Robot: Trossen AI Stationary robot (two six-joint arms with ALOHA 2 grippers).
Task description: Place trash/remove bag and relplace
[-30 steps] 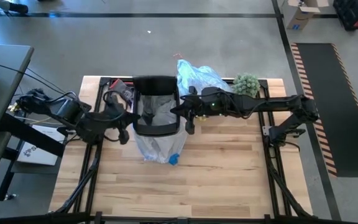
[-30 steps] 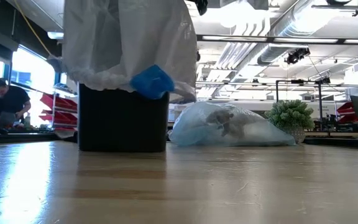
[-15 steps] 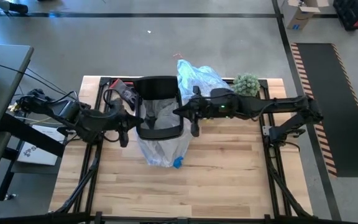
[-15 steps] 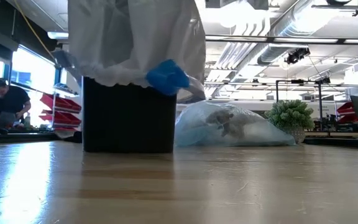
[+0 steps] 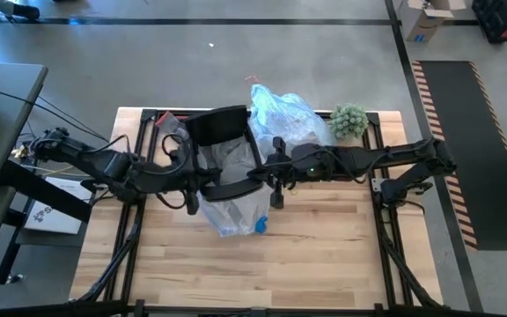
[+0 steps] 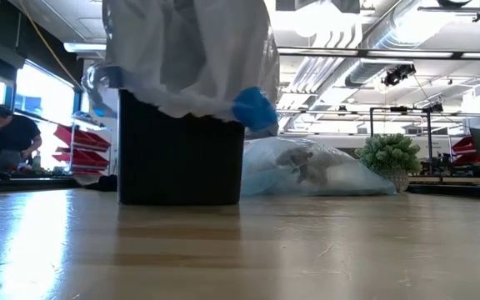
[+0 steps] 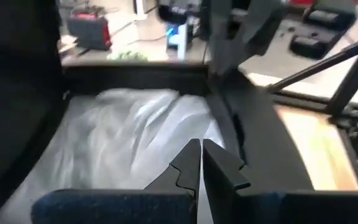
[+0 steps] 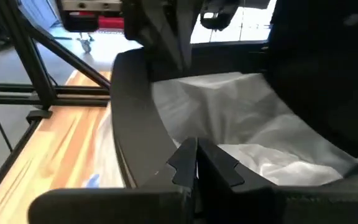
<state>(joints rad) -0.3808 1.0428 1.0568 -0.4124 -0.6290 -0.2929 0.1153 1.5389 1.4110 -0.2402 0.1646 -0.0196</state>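
A filled light-blue bag (image 5: 282, 113) lies at the table's (image 5: 324, 246) far edge, between a black bin (image 5: 223, 154) and a small green plant (image 5: 349, 120). A whitish liner (image 5: 234, 211) drapes over the bin's near rim. The left gripper (image 5: 192, 179) and right gripper (image 5: 269, 176), fingers together, flank the bin, each against its rim.

Your light-blue bag (image 5: 284, 114) is lying full and crumpled at the table's twelve o'clock edge.
Trash (image 6: 307, 165) is showing darkly through its thin translucent skin; it is sitting at two o'clock of the black bin (image 6: 179, 158), touching it.
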